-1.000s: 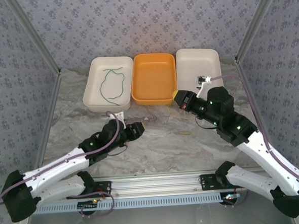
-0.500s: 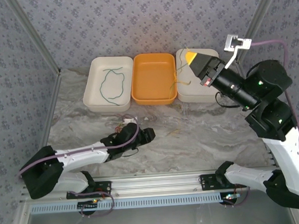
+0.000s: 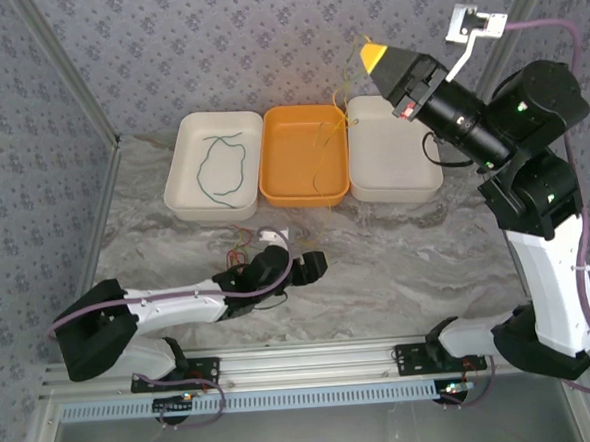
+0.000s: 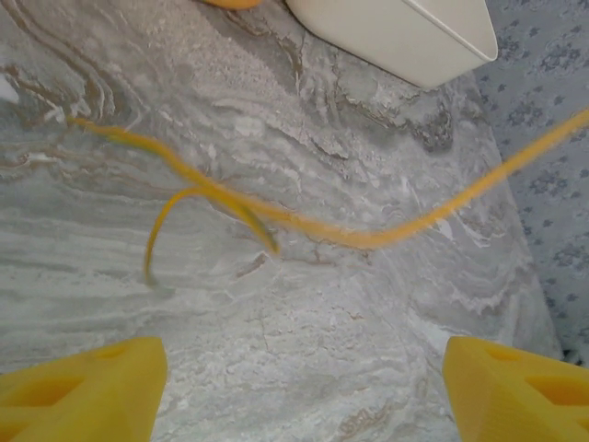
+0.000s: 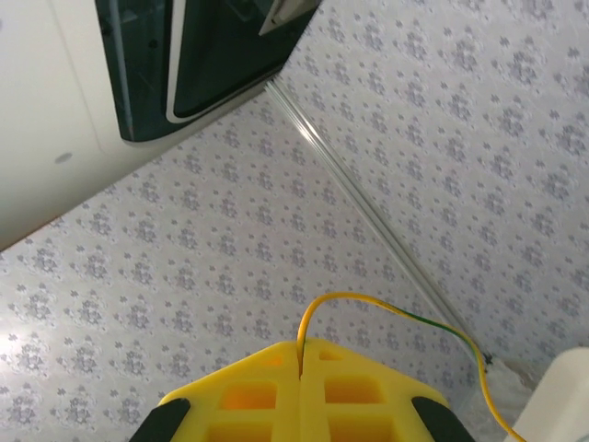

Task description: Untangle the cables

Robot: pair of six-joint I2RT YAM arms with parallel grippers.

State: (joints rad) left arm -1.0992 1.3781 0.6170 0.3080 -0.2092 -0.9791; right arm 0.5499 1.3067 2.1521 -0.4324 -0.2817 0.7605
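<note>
My right gripper (image 3: 369, 54) is raised high above the trays, shut on the end of a yellow cable (image 3: 339, 96) with a green stripe. That cable hangs down over the orange tray (image 3: 278, 192). The right wrist view shows the yellow cable (image 5: 386, 308) arching out of the closed right gripper (image 5: 301, 357). My left gripper (image 3: 316, 265) hovers low over the marble table, open with nothing between its fingers. In the left wrist view, the yellow cable (image 4: 368, 238) crosses above the marble beyond the open left gripper (image 4: 304, 387). A green cable (image 3: 220, 167) lies in the left white tray (image 3: 178, 193). A red cable (image 3: 239, 253) lies beside my left arm.
Three trays stand in a row at the back: white, orange, and a right white tray (image 3: 423, 183), whose corner (image 4: 405, 32) also shows in the left wrist view. Patterned walls close in the back and sides. A metal rail (image 3: 304, 366) runs along the near edge.
My right arm has swung up to high above the trays, drawing the yellow cable with it. The left gripper has opened and moved right and down above the table.
</note>
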